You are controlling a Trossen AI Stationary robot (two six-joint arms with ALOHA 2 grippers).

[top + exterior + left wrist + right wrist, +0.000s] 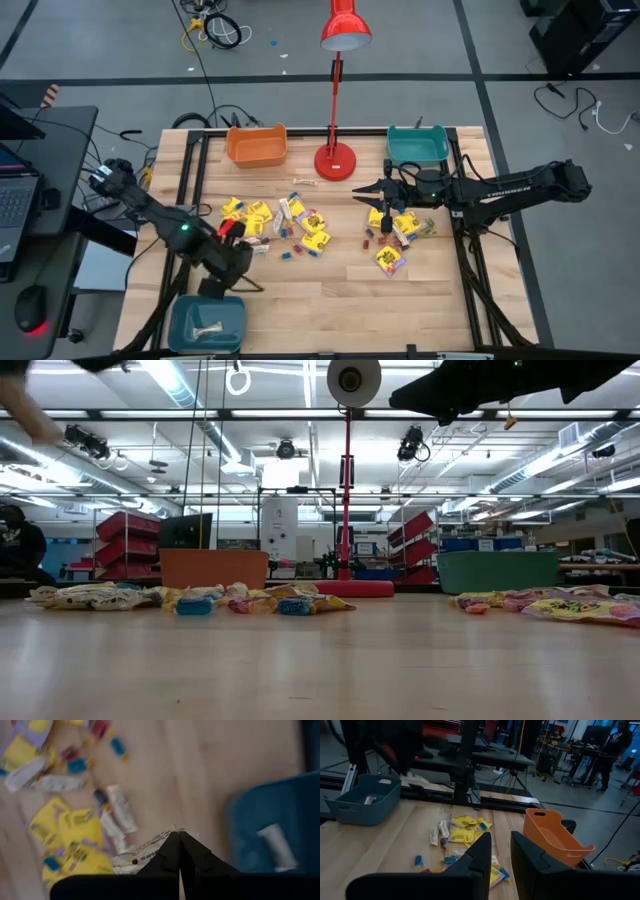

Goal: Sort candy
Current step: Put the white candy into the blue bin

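Nearest, at about 7 o'clock on the table, the left gripper (179, 836) is pinched tight on the crimped end of a pale beige bar (145, 854), by the blue bin (207, 322). The candy (290, 225), yellow square packets with dark print plus small red and blue pieces, lies scattered mid-table. It looks light, soft and crinkly, likely slippery, best taken by a wrapper edge. Farther off, at 2 o'clock, the right gripper (385, 215) hovers over a second cluster (402, 232), jaws narrow, nothing seen between them.
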